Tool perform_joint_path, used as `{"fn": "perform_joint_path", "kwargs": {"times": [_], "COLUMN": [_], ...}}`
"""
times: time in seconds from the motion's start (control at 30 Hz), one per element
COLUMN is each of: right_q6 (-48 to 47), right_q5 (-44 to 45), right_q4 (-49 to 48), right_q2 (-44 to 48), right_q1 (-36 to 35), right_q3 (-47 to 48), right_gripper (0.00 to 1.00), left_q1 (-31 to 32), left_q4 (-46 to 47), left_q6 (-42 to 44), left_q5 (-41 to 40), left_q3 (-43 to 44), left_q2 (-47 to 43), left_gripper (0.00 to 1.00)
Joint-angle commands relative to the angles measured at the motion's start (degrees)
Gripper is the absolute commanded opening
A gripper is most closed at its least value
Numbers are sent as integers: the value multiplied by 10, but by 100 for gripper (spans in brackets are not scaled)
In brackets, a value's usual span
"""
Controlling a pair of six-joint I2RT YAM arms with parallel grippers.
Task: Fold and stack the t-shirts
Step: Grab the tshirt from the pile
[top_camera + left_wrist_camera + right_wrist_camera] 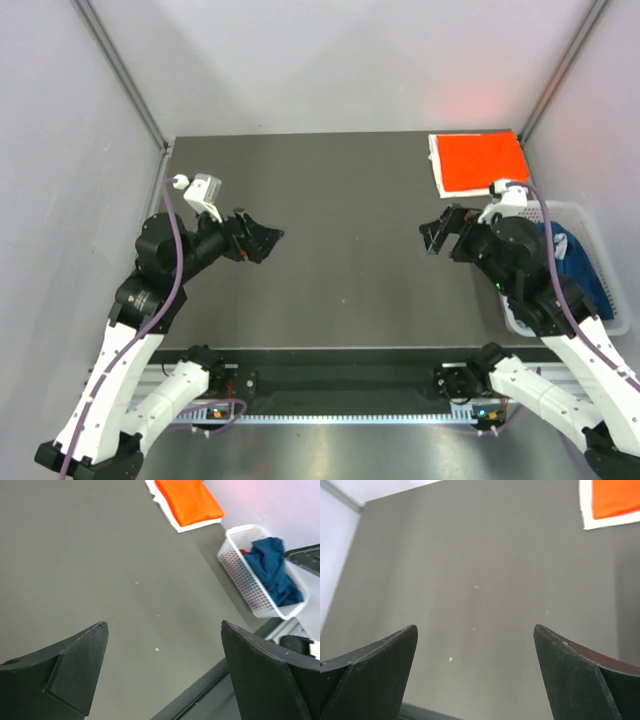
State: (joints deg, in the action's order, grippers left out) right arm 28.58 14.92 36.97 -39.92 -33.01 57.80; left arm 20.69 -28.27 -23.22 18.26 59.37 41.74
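A folded orange-red t-shirt [482,160] lies on a folded white cloth at the table's far right corner; it also shows in the left wrist view [189,500] and the right wrist view [616,497]. A crumpled navy blue t-shirt [272,570] fills the white lattice basket [240,575], with a bit of dark red cloth [243,552] under it; in the top view the blue shirt [577,262] is partly hidden by the right arm. My left gripper [268,242] is open and empty over the left of the table. My right gripper [438,232] is open and empty over the right.
The white basket [600,240] stands on the table at its right edge. The grey table [340,250] lies between the two grippers. Pale walls close in at left, right and back. A metal rail [340,385] runs along the near edge.
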Motion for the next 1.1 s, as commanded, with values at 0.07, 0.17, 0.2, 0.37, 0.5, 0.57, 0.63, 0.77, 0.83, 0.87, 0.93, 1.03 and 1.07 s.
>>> {"fn": "perform_joint_path", "kwargs": {"times": [0.07, 0.17, 0.2, 0.37, 0.5, 0.57, 0.63, 0.77, 0.83, 0.87, 0.93, 1.03, 1.07], "right_q6": [23, 3, -2, -53, -53, -50, -41, -45, -48, -50, -59, -68, -61], "right_q5": [154, 282, 316, 163, 177, 152, 116, 91, 87, 80, 20, -173, -238], "right_q4": [51, 80, 89, 89, 58, 27, -4, -41, -31, -18, -5, -10, -21], "right_q2": [-36, -74, -89, -202, -241, -260, -277, -285, -283, -281, -273, -253, -247], "right_q1": [-3, 17, 31, 317, 420, 459, 492, 524, 527, 527, 526, 516, 511], "right_q3": [43, 75, 85, 133, 102, 50, 2, -19, 26, 50, 134, 251, 273], "right_gripper": [100, 100, 100, 98, 94, 93, 91, 59, 22, 11, 0, 0, 0], "left_q1": [0, 0, 0, 1, 1, 1, 1, 1, 1, 1, 1, 1, 1], "left_q4": [-6, -15, -19, -30, -27, -26, -16, -26, -28, -28, -28, -26, -26], "left_q6": [29, 50, 62, 54, 42, 45, 49, 48, 48, 48, 47, 46, 46], "left_q5": [-83, -125, -133, -177, -163, -162, -156, -157, -162, -167, -171, -176, -176], "left_q3": [-45, -66, -72, -110, -135, -131, -135, -135, -136, -136, -137, -137, -138], "left_q2": [-7, -10, -11, -22, -36, -46, -53, -59, -61, -65, -68, -75, -81], "left_gripper": [98, 98, 98, 98, 97, 96, 96, 95, 95, 95, 95, 95, 95]}}
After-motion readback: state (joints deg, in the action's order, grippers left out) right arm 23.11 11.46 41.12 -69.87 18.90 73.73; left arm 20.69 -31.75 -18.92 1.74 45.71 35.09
